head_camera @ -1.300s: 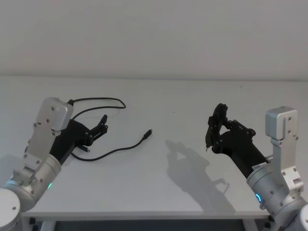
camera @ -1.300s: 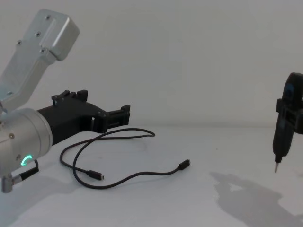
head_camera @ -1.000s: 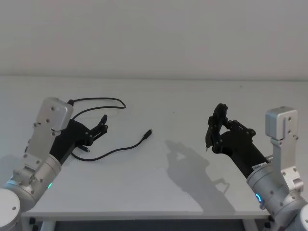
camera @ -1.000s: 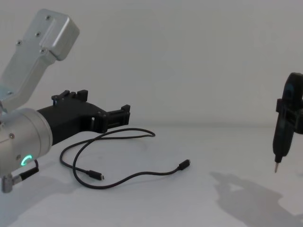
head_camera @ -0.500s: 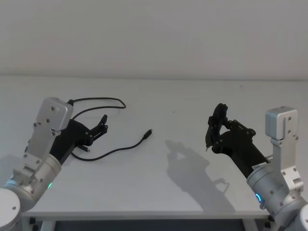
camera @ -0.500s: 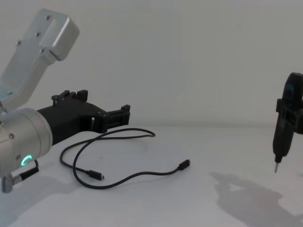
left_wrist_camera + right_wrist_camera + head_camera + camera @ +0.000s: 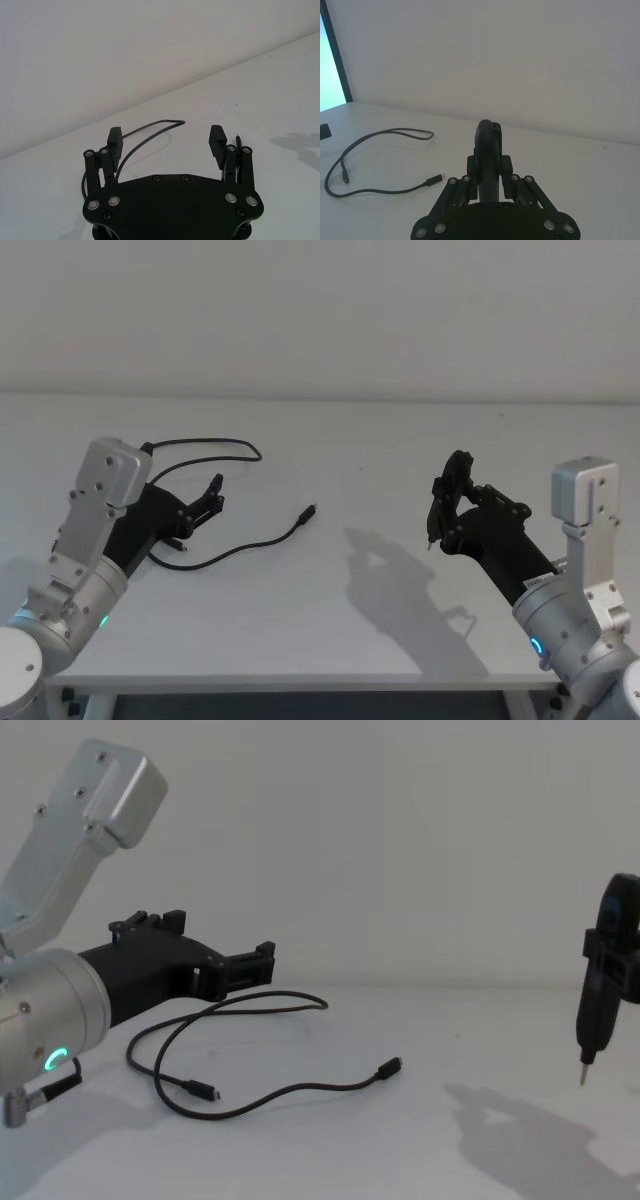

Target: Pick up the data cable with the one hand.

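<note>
Nothing much has moved since a second ago: both arms and the cable (image 7: 262,541) sit where they were, with only a slight drift of the left arm in the head view.

The cable lies flat on the left half of the table (image 7: 360,440). It is loosely looped, and its long spread runs left to right. One plug (image 7: 312,511) is the end nearest the table's middle, its tip pointing right and away from the robot. From there the cord (image 7: 320,1086) sweeps back to the left, curves round into a long narrow loop on the far side and doubles back. The second plug (image 7: 210,1095) ends near the front, just beside the left arm, and points right.

The left gripper (image 7: 214,494) hangs over the looped part, reaching forward and to the right. Its fingers (image 7: 216,140) are spread wide with nothing between them, and strands of the cable (image 7: 155,122) show beyond the gap.

The right gripper (image 7: 445,505) is parked well apart on the right, raised off the table. It is clamped on a pen-shaped tool (image 7: 597,1010) with the tip down.
</note>
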